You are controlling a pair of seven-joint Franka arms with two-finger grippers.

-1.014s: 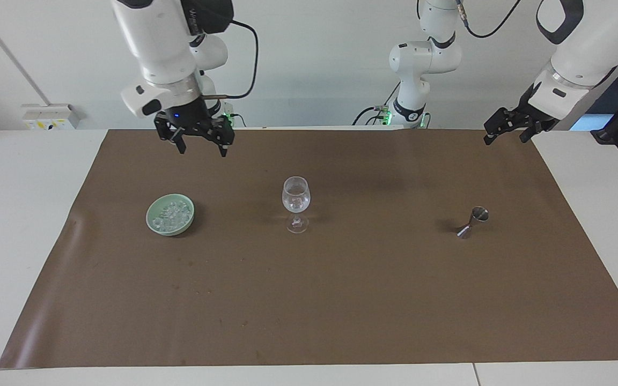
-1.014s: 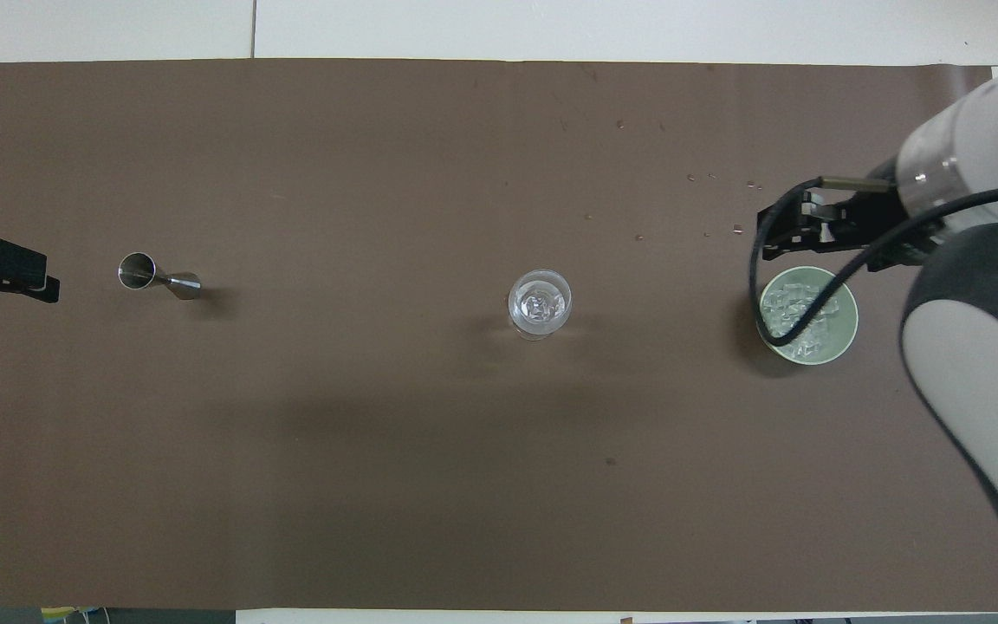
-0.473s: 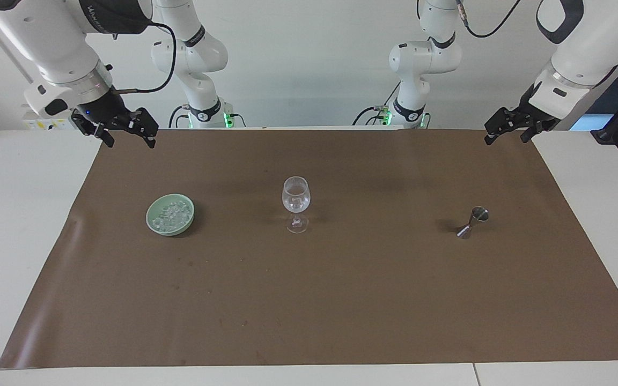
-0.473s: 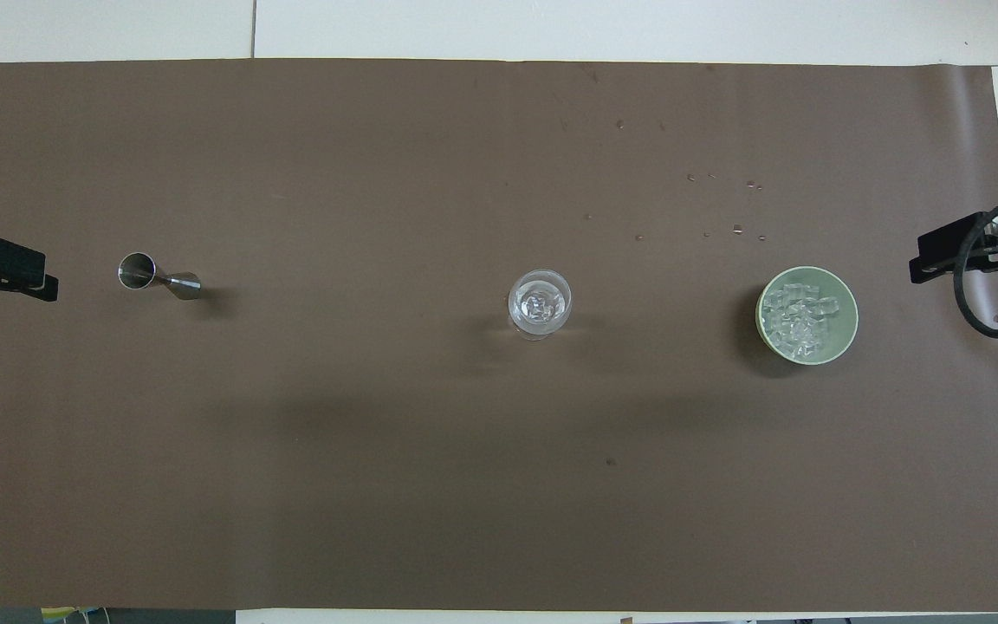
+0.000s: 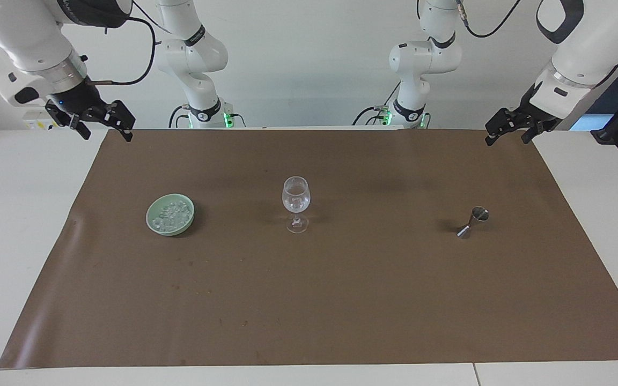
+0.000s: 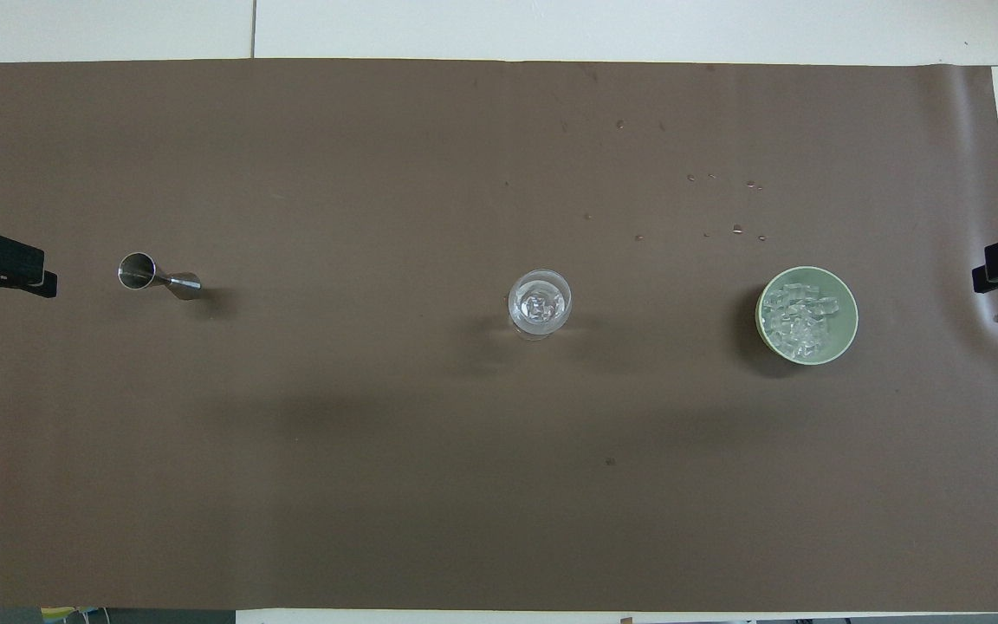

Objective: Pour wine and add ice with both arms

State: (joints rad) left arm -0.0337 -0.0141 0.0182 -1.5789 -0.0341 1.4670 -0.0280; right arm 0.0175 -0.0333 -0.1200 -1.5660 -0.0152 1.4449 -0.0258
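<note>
The right gripper (image 5: pixel 102 131), fingers spread and empty, hangs over the mat's (image 5: pixel 341 300) short edge, the left gripper (image 5: pixel 507 134) likewise apart over the other end, while ice (image 5: pixel 170 215) sits in the green bowl (image 5: pixel 151 225) and in the wine glass (image 5: pixel 295 199).

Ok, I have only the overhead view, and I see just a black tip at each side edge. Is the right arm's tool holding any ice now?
Observer: No. The right arm's black two-finger tool is open and empty, up in the air above the edge of the brown mat at its own end.
Operator: And the left one?
Observer: The left tool is open and empty too, raised above the mat's edge at its end.
Operator: Does the thing in the middle stand well?
Observer: Yes. The clear stemmed wine glass stands upright on its foot, and the small clear ice cubes lie low in its bowl.
</note>
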